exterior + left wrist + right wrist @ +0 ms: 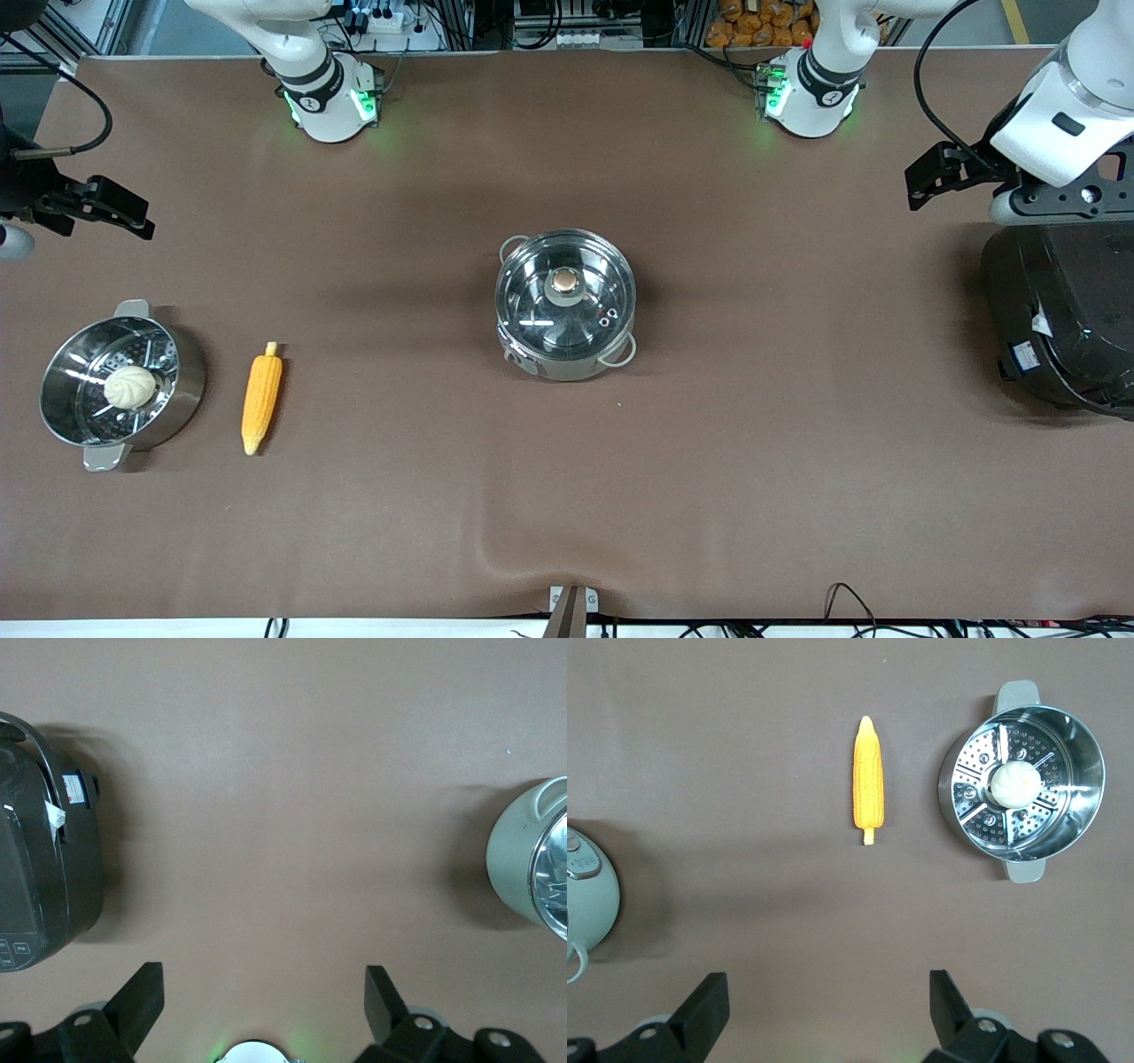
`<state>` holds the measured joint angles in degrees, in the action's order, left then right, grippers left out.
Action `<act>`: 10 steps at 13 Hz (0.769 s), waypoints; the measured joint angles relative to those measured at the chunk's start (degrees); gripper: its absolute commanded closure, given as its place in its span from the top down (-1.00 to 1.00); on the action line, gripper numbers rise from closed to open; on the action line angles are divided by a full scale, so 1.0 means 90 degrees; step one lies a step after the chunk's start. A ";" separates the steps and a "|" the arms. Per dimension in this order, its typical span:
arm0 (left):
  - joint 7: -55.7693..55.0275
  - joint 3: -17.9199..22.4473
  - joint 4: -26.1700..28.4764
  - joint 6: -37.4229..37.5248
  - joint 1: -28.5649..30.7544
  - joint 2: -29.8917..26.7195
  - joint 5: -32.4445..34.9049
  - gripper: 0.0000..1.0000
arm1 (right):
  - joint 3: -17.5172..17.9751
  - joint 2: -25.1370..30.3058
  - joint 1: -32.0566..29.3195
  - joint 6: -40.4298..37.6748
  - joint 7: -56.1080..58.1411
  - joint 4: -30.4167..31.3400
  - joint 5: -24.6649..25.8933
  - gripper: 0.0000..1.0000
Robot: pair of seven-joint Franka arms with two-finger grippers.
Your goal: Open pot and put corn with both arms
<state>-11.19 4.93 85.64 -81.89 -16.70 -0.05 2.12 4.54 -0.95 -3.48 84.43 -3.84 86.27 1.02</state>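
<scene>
The pot (565, 304) stands at the middle of the table (797, 461) with its glass lid (564, 297) on and the knob (563, 283) on top. Toward the right arm's end, the corn (261, 398) lies on the table just beside the steamer pot (120, 394), apart from it, with the white bun (130, 387) in the steamer. The black cooker (1063, 315) sits at the left arm's end; the left gripper (264, 1001) hangs over bare table between cooker and pot, the right gripper (828, 1005) over bare table at its own end.
</scene>
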 measured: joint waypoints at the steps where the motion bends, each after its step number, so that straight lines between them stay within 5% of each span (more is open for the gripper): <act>1: 0.0000 0.0000 0.0001 0.0001 0.0000 0.0000 0.0000 1.00 | -0.0004 0.0007 -0.0007 0.0000 0.0000 0.0002 -0.0067 1.00; 10: -0.0095 -0.0058 -0.0025 -0.0022 -0.0152 0.0262 -0.0002 1.00 | -0.0073 0.0039 -0.0076 0.0005 0.0132 0.0025 -0.0270 1.00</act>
<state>-12.05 4.40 85.42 -82.09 -18.07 2.31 2.10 3.88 -0.59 -4.17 84.48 -2.65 86.49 -1.41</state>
